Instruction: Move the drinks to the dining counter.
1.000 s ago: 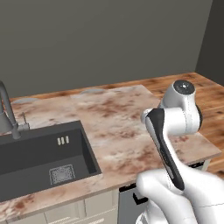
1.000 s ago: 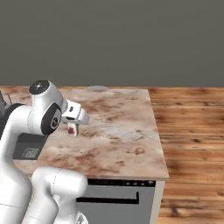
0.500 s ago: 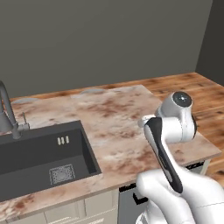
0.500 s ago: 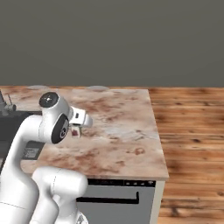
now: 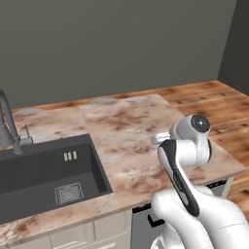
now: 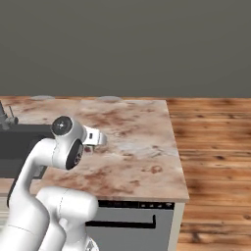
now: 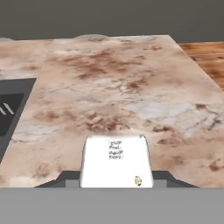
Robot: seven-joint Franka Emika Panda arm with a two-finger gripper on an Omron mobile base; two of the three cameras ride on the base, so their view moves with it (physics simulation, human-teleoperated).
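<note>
My gripper (image 7: pixel 116 178) is shut on a white carton (image 7: pixel 116 161) with small print on its side, and it looks like the whitish drink. The hand hovers low over the dining counter (image 7: pixel 131 87), a beige-brown marbled top, to the right of the sink. From the right base view the gripper (image 6: pixel 91 145) sticks out past the arm's elbow above the counter (image 6: pixel 137 152). The left base view has the hand (image 5: pixel 157 139) mostly behind the arm, over the counter (image 5: pixel 126 126). The pink bottle is out of view.
A dark sink basin (image 5: pixel 44 170) with a grey curved faucet (image 5: pixel 7 121) takes up the counter's left part; its edge appears in the hand view (image 7: pixel 11 109). Wooden floor (image 6: pixel 215 147) lies beyond the counter's right end. A dishwasher front (image 6: pixel 127 220) sits below the counter's edge.
The arm has sunk lower over the counter and the hand has shifted a little forward, still holding the carton. The base and the scene stay put.
</note>
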